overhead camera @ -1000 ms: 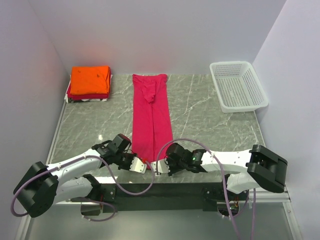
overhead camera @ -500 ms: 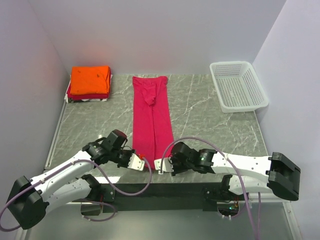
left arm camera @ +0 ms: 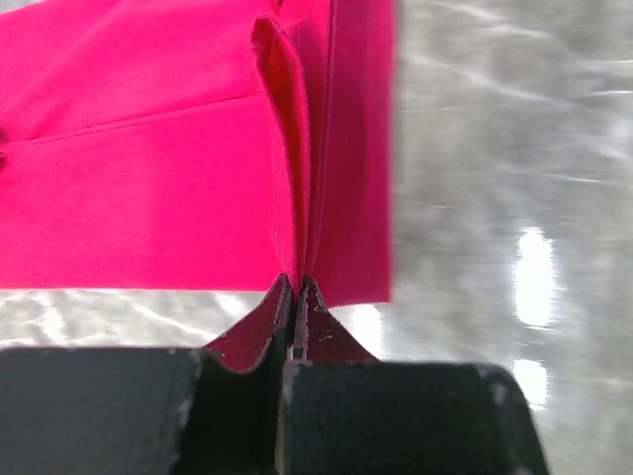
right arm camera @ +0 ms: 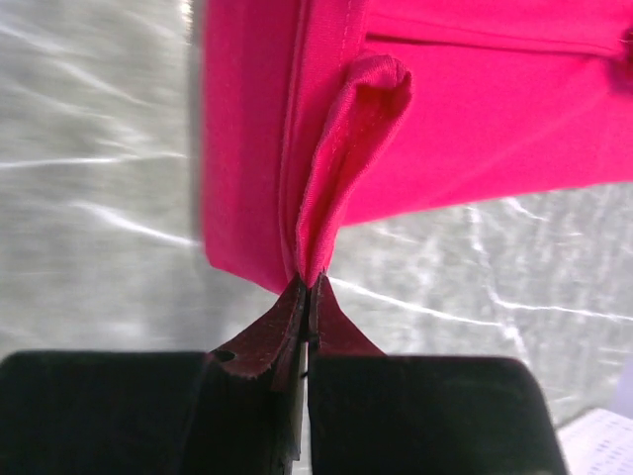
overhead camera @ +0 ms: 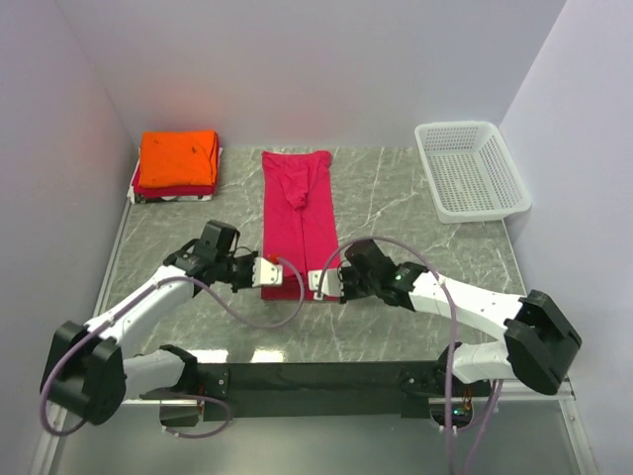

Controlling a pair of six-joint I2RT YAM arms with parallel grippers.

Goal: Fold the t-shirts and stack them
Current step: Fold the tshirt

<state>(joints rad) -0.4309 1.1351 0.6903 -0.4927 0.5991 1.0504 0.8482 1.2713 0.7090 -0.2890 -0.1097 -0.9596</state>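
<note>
So the long t-shirt [overhead camera: 295, 213] lies down the middle of the table [overhead camera: 395, 244], running front to back. Far left corner has the stack of folded t-shirts [overhead camera: 178, 163], far right corner has the basket [overhead camera: 473, 178]. At the shirt's near end, the left gripper [overhead camera: 265, 272] is on its left corner and the right gripper [overhead camera: 321, 282] on its right corner.

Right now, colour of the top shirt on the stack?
The top shirt is bright orange; clearest in the top external view.

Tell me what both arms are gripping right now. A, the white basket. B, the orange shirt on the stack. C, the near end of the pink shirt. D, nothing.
C: the left arm's fingers and the right arm's fingers are each shut on a near corner of the pink shirt.
</note>
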